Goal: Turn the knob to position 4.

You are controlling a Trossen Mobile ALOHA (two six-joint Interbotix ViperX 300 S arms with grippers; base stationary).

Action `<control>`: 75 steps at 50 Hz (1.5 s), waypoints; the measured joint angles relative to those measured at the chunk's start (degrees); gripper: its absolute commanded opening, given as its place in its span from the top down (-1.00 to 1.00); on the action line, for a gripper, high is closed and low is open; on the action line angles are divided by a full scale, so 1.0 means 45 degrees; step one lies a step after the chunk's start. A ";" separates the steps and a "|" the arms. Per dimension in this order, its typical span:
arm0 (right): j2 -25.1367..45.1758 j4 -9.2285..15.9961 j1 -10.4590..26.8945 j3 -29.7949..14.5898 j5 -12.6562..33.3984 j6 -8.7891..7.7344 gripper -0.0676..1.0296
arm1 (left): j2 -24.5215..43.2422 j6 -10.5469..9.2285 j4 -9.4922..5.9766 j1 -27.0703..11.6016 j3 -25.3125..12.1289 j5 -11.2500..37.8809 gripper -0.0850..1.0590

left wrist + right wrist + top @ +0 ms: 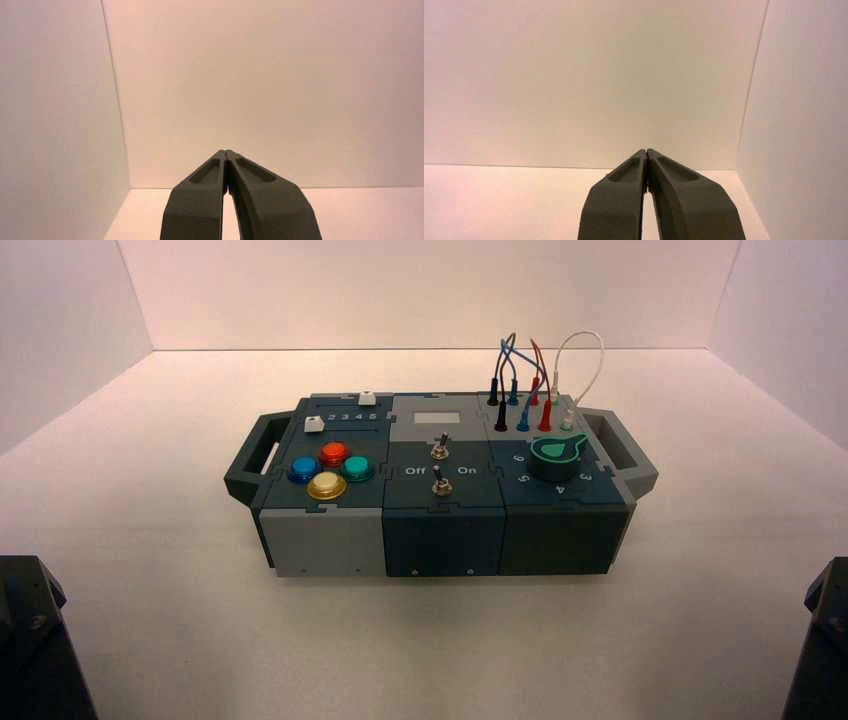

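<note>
My left gripper [225, 152] waits at the near left, its 2 fingertips together. The knob [556, 459] sits on the box's right section, its pointer aimed to the far right. My right gripper [646, 151] idles near right, tips touching.

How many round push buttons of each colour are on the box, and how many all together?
Red push button: 1
Blue push button: 1
Green push button: 1
Yellow push button: 1
Total: 4
</note>
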 measured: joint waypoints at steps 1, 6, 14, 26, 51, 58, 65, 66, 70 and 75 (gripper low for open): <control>0.0000 0.0000 0.0000 0.0000 0.0000 0.0000 0.92 | 0.0000 -0.0020 -0.0020 0.0000 0.0000 0.0000 0.90; 0.0000 0.0000 0.0020 -0.0020 0.0000 0.0020 0.92 | 0.0000 0.0000 0.0000 0.0020 0.0000 0.0000 0.90; 0.0000 0.0000 0.0000 -0.0020 0.0020 0.0000 0.92 | 0.0020 0.0000 -0.0020 0.0020 0.0000 0.0020 0.90; 0.0078 0.0000 0.0078 -0.0039 0.0156 0.0000 0.92 | 0.0195 0.0000 0.0000 0.0000 0.0000 0.0195 0.90; 0.1152 0.0293 0.1133 -0.0859 0.2246 -0.0059 0.92 | 0.1543 0.0020 -0.0020 -0.0527 -0.0664 0.1953 0.90; 0.1680 0.0469 0.1680 -0.1152 0.3262 -0.0059 0.92 | 0.2070 0.0176 -0.0020 -0.1348 -0.0898 0.2598 0.90; 0.2344 0.0547 0.2187 -0.1406 0.4004 -0.0059 0.92 | 0.2480 0.0273 -0.0039 -0.1992 -0.1016 0.3008 0.90; 0.2578 0.0586 0.2305 -0.1465 0.4219 -0.0059 0.92 | 0.2617 0.0293 -0.0039 -0.2109 -0.1055 0.3105 0.90; 0.3184 0.0684 0.2637 -0.1680 0.4902 -0.0059 0.92 | 0.2930 0.0332 -0.0039 -0.2539 -0.1113 0.3379 0.90; 0.4043 0.0723 0.2969 -0.1973 0.5586 -0.0059 0.92 | 0.3203 0.0391 -0.0020 -0.3047 -0.1113 0.3633 0.90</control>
